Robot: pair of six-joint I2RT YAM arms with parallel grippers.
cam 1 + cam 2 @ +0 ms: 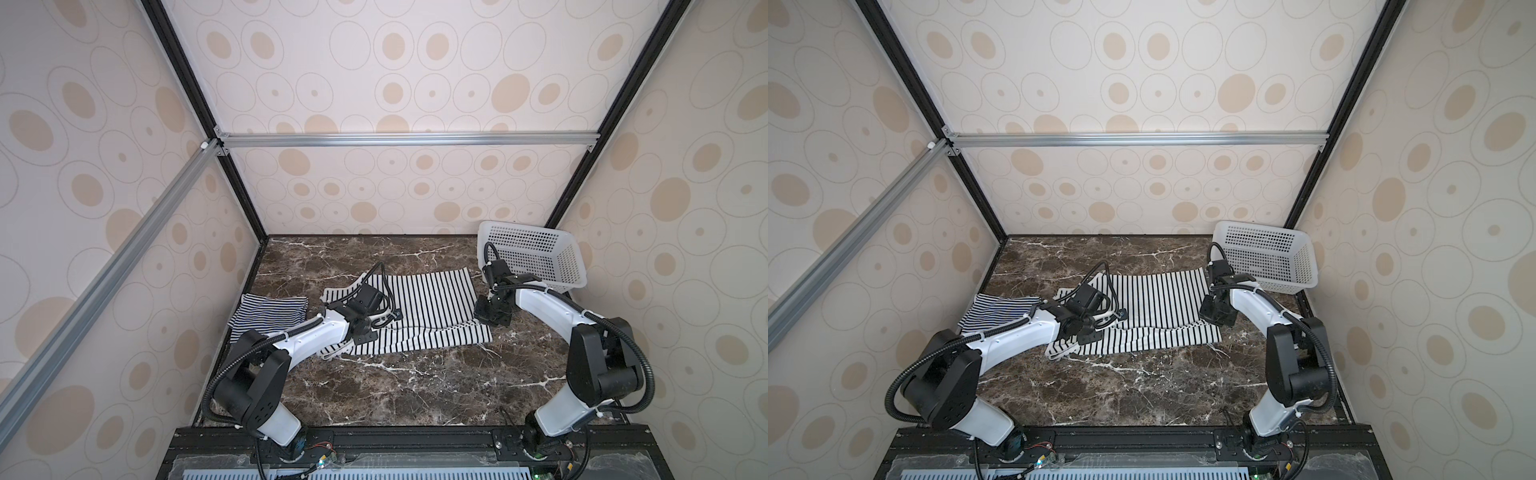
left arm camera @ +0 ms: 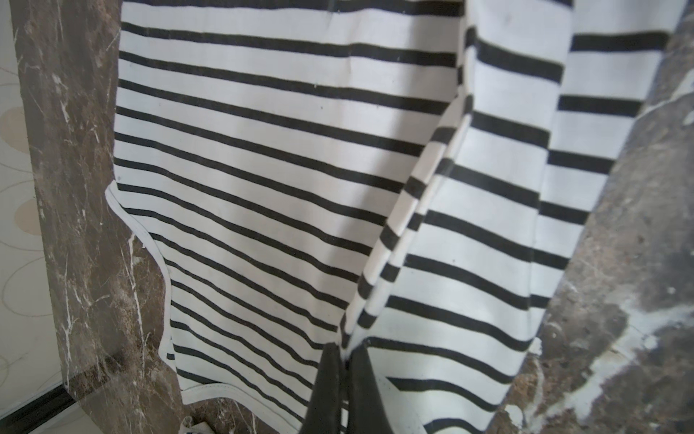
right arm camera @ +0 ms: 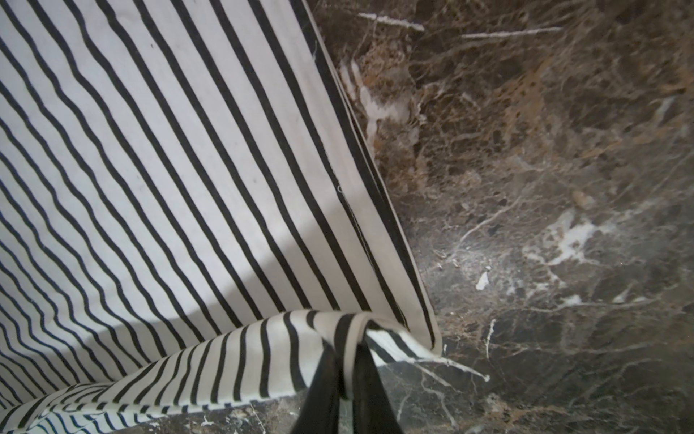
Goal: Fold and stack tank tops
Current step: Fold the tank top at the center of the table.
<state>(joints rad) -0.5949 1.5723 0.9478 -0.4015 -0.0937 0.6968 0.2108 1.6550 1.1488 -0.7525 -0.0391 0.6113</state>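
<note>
- Surface point(image 1: 415, 386) nearest the arms looks hard, dark and marble-veined; cloth should slide on it.
- Left hand point(image 2: 343, 349) and right hand point(image 3: 345, 347) are each clamped on a pinch of the wide-striped tank top point(image 1: 428, 303), which lies mid-surface with a raised ridge.
- Likely a lengthwise fold: carrying both pinches level and together should keep the limp knit square.
- Beyond, the narrow-striped tank top point(image 1: 270, 311) lies compact at left; a perforated plastic basket point(image 1: 519, 241) stands far right.
</note>
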